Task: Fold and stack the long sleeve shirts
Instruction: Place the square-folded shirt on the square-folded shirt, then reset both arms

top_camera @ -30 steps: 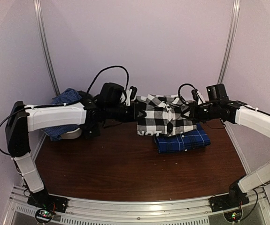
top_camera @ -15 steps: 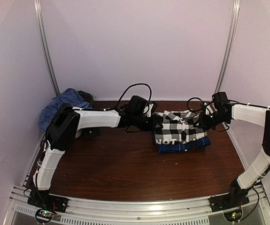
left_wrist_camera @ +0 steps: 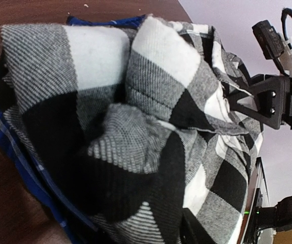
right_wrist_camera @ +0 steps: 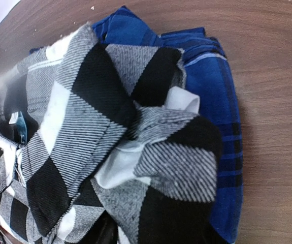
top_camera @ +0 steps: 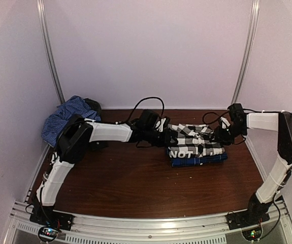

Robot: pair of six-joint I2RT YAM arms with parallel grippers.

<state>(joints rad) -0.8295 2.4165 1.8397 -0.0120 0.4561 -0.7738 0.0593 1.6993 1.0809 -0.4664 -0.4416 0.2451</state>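
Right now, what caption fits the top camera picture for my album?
Left gripper and right gripper grip the black-and-white check shirt, lying on the folded blue shirt.

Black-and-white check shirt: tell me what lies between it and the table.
The folded royal blue shirt, beneath the black-and-white check shirt, on the table; right wrist view.
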